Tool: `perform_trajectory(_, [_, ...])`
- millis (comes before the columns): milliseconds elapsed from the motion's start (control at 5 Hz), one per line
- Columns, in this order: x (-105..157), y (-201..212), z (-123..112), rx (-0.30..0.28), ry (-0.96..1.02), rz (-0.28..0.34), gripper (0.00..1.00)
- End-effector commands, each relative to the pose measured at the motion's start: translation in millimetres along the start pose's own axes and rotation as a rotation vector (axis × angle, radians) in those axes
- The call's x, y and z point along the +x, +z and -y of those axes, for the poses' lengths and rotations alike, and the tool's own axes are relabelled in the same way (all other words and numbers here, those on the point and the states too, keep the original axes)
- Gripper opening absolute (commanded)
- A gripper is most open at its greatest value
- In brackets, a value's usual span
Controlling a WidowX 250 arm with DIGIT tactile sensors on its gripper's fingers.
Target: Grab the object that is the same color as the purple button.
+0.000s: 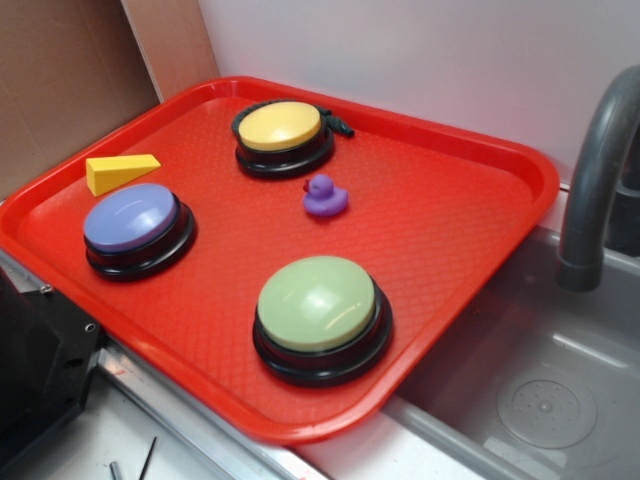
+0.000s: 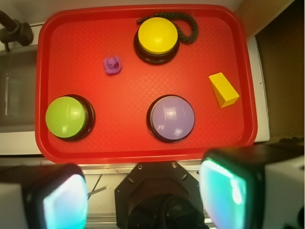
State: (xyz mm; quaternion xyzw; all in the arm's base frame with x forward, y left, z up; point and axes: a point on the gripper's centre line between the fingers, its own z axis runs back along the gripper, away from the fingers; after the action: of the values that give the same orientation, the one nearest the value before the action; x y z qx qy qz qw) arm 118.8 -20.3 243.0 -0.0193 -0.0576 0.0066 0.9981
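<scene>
1. Right, nothing is grabbed yet; the gripper (image 2: 151,200) hangs high off the tray (image 2: 143,150), fingers spread wide and empty.
2. The purple duck (image 2: 112,65) sits at ten o'clock from the purple button (image 2: 171,117); reach, descent and pinch all remain.

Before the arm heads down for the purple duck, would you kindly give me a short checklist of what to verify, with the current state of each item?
1. Target found: purple rubber duck matches the purple button in colour: ok.
2. Duck upright on the red tray, touching nothing: ok.
3. Room for the jaws: yellow button is the nearest neighbour, with a gap between: ok.
4. Gripper open and empty, both pads spread at the wrist view's bottom edge: ok.
5. Gripper centred over the duck: not ok; the duck sits up and left in the wrist view.
6. Height above the tray: still high.
</scene>
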Motion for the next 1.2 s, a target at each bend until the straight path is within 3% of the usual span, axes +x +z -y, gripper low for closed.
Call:
perform_trajectory(0, [0.0, 0.0, 0.0, 0.0, 0.0, 0.0, 1.0])
perform_trajectory(200, [45.2, -44.7, -4.2, -0.012, 0.102, 0.026, 1.0])
perform_trajectory(400, [97.9, -56.9, 8.7, -0.056, 0.215, 0.172, 1.0])
perform_trajectory(600, [130.5, -80.0, 2.3, -0.052, 0.469, 0.181, 1.0])
perform_trajectory(800, [118.6, -118.8, 8.6, 0.03, 0.723, 0.025, 1.0])
perform_trajectory(1000, [118.6, -118.8, 8.6, 0.03, 0.723, 0.025, 1.0])
